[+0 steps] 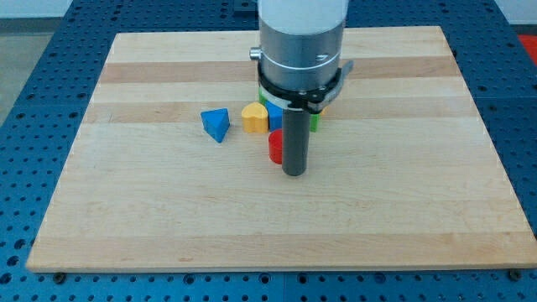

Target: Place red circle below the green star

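Toolwise, my tip (294, 173) has no jaws to open or clench, so it grips nothing; it rests on the wooden tabletop (168, 218) just to the view's right of the red circle (275, 147), apparently touching it. Crowded above the red circle sit a yellow heart-like block (254, 117) and a blue block (275, 116), with green (315, 122) peeking out behind the rod, its shape hidden. A blue triangular block (216, 124) lies apart to the view's left.
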Motion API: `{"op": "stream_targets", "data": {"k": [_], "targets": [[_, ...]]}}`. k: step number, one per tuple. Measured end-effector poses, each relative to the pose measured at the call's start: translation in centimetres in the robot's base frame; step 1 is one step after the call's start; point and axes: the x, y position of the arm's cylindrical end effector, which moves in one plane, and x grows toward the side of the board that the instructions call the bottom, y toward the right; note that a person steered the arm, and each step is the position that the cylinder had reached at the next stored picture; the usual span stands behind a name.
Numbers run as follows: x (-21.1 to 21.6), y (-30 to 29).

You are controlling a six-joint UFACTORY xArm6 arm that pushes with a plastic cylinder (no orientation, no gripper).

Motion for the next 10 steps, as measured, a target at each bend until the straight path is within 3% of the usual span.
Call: {"op": "stream_targets", "data": {"k": [2,7,10], "targets": [[0.1,-2.2],[-4.2,-1.2],[-4.0,-11.2]]}}
